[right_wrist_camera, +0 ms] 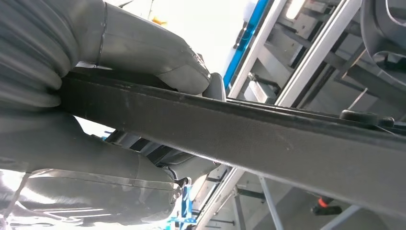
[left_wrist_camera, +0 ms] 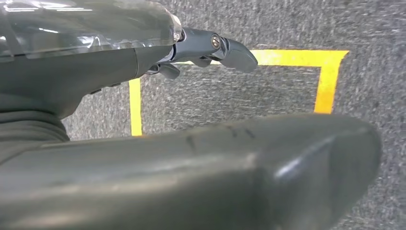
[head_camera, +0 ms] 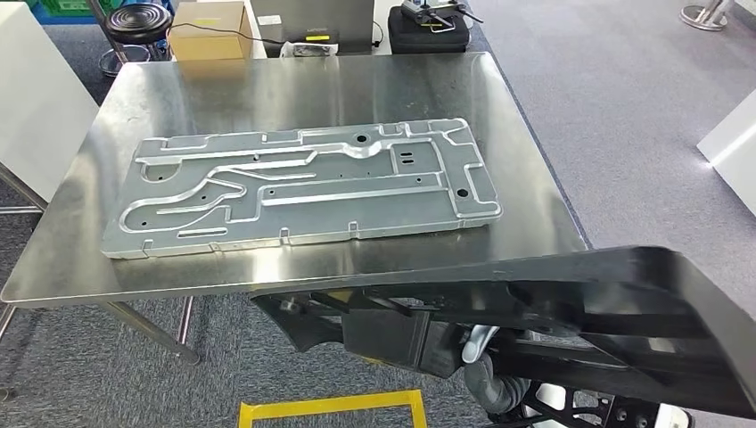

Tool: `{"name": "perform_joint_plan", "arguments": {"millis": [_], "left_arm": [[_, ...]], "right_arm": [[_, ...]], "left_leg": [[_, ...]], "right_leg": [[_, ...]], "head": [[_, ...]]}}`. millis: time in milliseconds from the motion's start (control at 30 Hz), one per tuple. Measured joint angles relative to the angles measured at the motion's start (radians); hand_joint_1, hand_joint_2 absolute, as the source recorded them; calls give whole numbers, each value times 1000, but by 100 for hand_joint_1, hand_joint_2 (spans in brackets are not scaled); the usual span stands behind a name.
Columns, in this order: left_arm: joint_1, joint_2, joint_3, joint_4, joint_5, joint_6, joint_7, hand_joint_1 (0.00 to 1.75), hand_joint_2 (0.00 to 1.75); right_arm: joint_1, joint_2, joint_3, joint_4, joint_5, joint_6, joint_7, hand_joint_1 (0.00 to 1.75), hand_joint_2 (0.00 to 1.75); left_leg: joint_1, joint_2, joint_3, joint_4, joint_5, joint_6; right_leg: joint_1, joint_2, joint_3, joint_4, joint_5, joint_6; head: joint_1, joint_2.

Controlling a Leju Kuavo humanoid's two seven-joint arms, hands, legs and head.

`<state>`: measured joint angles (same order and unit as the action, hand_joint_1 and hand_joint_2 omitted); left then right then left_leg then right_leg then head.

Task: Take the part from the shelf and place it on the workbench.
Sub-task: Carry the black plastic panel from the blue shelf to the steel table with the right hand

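Head view shows the long black part (head_camera: 571, 290) across the lower right of the frame, just short of the desk (head_camera: 526, 205); it looks stiff, bulky and light; the right hand (right_wrist_camera: 119, 115) clamps its edge; the left hand (left_wrist_camera: 210, 50) points down, open.

The long black part (head_camera: 571, 294) runs off the head view's right edge, and it hides most of the right hand (head_camera: 486, 366) beneath it. The tabletop's (head_camera: 294, 89) near edge partly disappears behind the part. The left hand's (left_wrist_camera: 210, 50) fingers stick out past its cover.
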<state>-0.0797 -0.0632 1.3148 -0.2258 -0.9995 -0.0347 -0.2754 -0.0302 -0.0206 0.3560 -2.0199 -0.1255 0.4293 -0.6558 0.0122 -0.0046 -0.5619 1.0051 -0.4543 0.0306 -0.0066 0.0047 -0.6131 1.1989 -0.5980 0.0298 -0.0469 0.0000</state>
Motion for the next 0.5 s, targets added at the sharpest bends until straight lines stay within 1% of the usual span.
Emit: {"name": "perform_joint_plan", "arguments": {"millis": [33, 67, 100, 133, 167, 200, 233, 267, 300, 367, 400, 433, 467, 500], "left_arm": [[0, 0, 0, 0, 0, 0, 0, 0, 0], [1, 0, 0, 0, 0, 0, 0, 0, 0], [2, 0, 1, 0, 0, 0, 0, 0, 0], [3, 0, 1, 0, 0, 0, 0, 0, 0], [3, 0, 1, 0, 0, 0, 0, 0, 0], [3, 0, 1, 0, 0, -1, 0, 0, 0], [2, 0, 1, 0, 0, -2, 0, 0, 0], [1, 0, 1, 0, 0, -3, 1, 0, 0], [0, 0, 1, 0, 0, -4, 1, 0, 0], [-1, 1, 1, 0, -2, -5, 0, 0, 0], [-2, 2, 1, 0, -2, -6, 0, 0, 0], [-3, 2, 1, 0, -3, -8, -1, 0, 0], [-3, 3, 1, 0, -3, -9, -1, 0, 0], [-2, 3, 1, 0, -3, -11, -1, 0, 0]], "right_arm": [[4, 0, -2, 0, 0, 1, 0, 175, 175], [7, 0, -3, 1, 0, 1, 0, 175, 175], [8, 0, -4, 1, 0, 1, 0, 175, 175], [9, 0, -4, 2, 0, 0, 0, 175, 175], [9, 0, -5, 2, 0, -1, 0, 175, 175], [9, 0, -5, 2, 0, -4, 0, 175, 175], [9, 0, -5, 3, 0, -7, 0, 175, 175], [9, 0, -6, 3, 0, -11, 0, 175, 175], [9, 0, -6, 3, -1, -15, 0, 175, 175], [9, 0, -6, 2, -2, -23, 0, 175, 175], [8, 0, -6, 2, -4, -28, 0, 175, 175], [6, 0, -6, 2, -6, -33, 0, 175, 175], [4, 0, -7, 2, -9, -38, 0, 175, 175], [2, 0, -7, 2, -11, -41, 0, 175, 175]], "left_leg": [[-1, 0, 4, 0, -5, 1], [-1, -1, 10, 0, -10, 1], [-1, -2, 18, 0, -16, 0], [-2, -2, 29, 0, -23, -2], [-2, -3, 39, -1, -31, -4], [-4, -3, 47, 0, -38, -7], [-5, -4, 53, -1, -45, -12], [-5, -4, 56, -2, -50, -17], [-5, -3, 59, -5, -55, -23], [-4, -2, 68, -6, -62, -34], [-4, -1, 65, 10, -72, -38], [-4, -1, 50, 47, -90, -42], [-1, -1, 20, 106, -114, -45], [0, -1, -21, 175, -140, -48]], "right_leg": [[-1, 0, -43, 60, -12, 2], [-2, 0, -73, 91, -5, 2], [-2, 0, -82, 81, 23, 1], [-1, 0, -71, 32, 70, -3], [1, 0, -47, -40, 119, -10], [5, 0, -21, -107, 153, -17], [8, -1, -2, -156, 173, -23], [12, 0, 8, -181, 176, -28], [15, 0, 11, -184, 168, -33], [12, 4, 21, -194, 164, -41], [9, 4, 29, -201, 163, -46], [5, 3, 39, -208, 161, -51], [4, 1, 47, -212, 158, -54], [4, 0, 52, -213, 152, -58]], "head": [[0, 0], [0, 0], [0, 0], [0, 0], [0, 0], [0, 0], [0, 0], [0, 0], [0, 0], [0, 0], [0, 0], [0, 0], [0, 0], [0, 0]]}}
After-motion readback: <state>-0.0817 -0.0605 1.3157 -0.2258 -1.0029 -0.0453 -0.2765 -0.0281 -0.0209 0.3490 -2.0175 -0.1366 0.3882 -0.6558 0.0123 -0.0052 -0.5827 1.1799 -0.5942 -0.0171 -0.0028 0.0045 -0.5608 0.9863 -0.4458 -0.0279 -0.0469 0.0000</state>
